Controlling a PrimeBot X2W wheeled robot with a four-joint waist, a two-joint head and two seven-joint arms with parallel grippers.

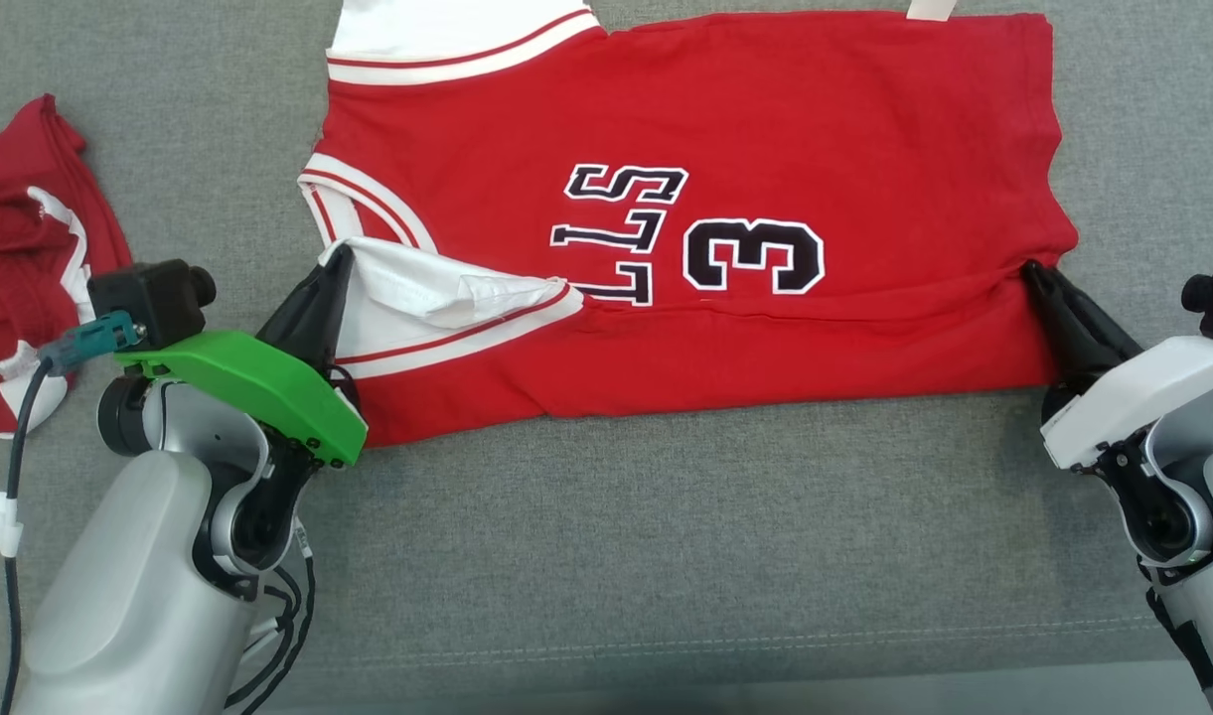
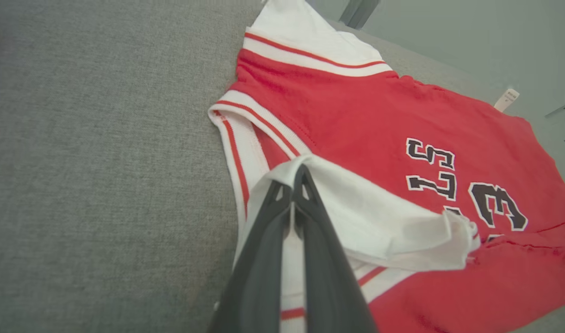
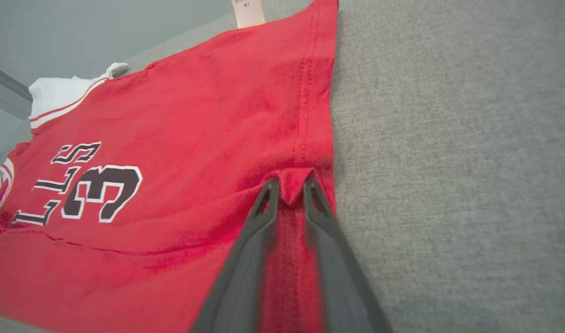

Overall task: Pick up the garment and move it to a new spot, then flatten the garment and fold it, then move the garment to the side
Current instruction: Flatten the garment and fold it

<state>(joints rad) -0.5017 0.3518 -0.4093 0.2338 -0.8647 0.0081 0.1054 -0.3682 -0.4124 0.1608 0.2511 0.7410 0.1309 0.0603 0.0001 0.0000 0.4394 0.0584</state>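
Fingers: left gripper clamped on white sleeve of garment, right gripper barely parted, apparently pinching hem; head view adds second jersey well left of left fingers.

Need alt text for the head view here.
A red jersey lies on grey upholstery, its near edge folded over. The left gripper and right gripper pinch that fold at either end, jaws shut; another red garment lies far left.

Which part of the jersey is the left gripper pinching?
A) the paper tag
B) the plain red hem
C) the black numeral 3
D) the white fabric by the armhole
D: the left gripper is closed on the white fabric at the armhole end of the jersey.
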